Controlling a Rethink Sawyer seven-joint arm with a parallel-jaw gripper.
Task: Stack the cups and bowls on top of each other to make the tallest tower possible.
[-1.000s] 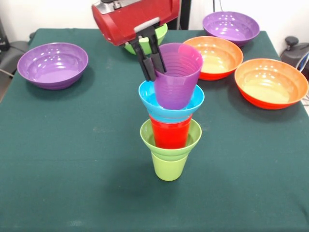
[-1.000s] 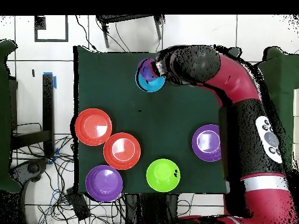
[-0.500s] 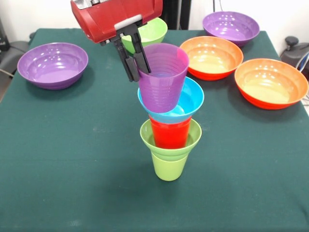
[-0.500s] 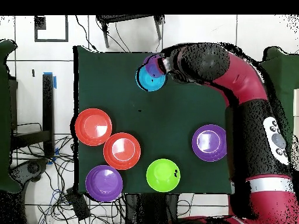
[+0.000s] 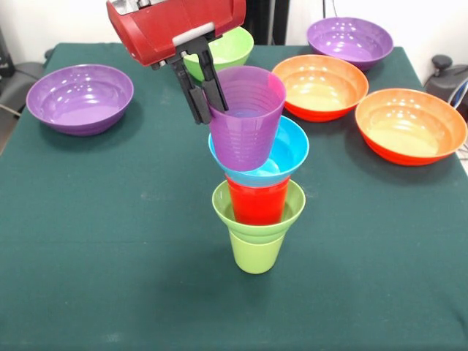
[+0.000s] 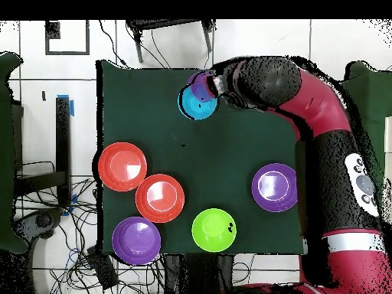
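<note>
A wide purple bowl (image 5: pixel 80 97) sits by the left edge of the green worktop (image 5: pixel 110 241). Near the middle stands the tower (image 5: pixel 258 212): lime-green cup, small lime-green bowl, red cup, small blue bowl (image 5: pixel 281 157). The tool (image 5: pixel 205 91) grips the rim of the purple cup (image 5: pixel 246 117), holding it tilted, its base over the blue bowl's left side. To the right lie two orange bowls (image 5: pixel 322 86) and, at the far right corner, another purple bowl (image 5: pixel 349 42).

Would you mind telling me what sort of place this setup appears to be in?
Probably a robotics lab: a green-covered table on a tiled floor with loose cables around it, and a gripper holding a purple cup over stacked plasticware.
</note>
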